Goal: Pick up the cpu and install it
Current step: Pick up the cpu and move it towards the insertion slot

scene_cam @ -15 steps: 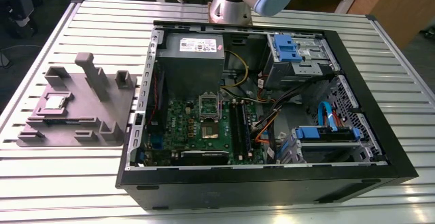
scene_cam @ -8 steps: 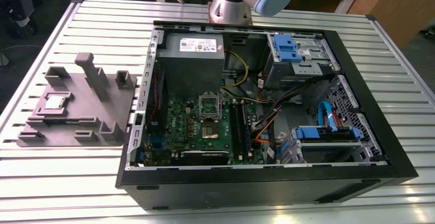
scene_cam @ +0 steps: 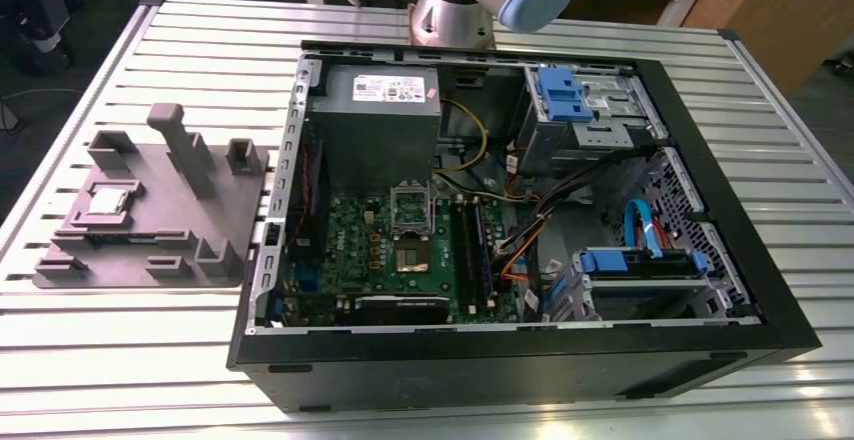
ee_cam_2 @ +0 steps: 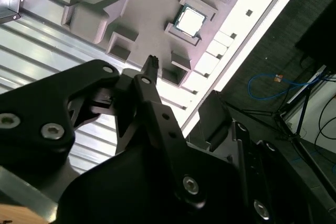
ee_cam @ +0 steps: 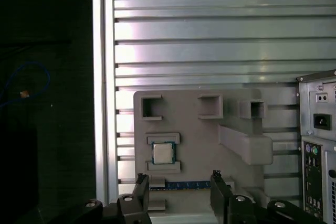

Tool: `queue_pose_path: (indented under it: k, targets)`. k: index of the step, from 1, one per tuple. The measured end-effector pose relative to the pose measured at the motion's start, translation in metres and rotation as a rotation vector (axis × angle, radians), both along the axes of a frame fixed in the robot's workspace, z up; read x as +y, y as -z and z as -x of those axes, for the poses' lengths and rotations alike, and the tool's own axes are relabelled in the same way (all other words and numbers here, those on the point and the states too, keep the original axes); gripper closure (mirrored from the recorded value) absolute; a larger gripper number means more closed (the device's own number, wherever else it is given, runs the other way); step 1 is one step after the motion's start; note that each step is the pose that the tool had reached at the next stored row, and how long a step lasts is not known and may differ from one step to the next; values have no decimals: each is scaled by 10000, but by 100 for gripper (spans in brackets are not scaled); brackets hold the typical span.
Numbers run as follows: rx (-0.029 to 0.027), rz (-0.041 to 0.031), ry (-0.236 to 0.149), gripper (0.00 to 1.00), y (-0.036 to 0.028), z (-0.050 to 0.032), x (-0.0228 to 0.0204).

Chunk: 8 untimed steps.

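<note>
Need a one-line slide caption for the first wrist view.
Open claw facing the grey plate, cpu seated in its recess, not yet grasped.

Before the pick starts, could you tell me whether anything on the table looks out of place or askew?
Nothing stands out. The cpu lies flat and square in its recess on the grey plate, and the open gripper holds nothing. The computer case lies open beside it.

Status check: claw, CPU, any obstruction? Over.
Claw open, empty, facing plate. CPU lies in its plate slot, untouched. No obstruction seen between them.
</note>
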<state>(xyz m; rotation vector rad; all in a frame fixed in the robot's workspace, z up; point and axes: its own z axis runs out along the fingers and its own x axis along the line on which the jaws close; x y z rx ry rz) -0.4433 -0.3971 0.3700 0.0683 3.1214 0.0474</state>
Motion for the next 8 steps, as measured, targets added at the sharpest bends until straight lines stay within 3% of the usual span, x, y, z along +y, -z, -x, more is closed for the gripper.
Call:
queue_pose_path:
  k: [3,8]
  targets:
    - [0,1,0,34,0,0,0]
    - [0,1,0,34,0,0,0]
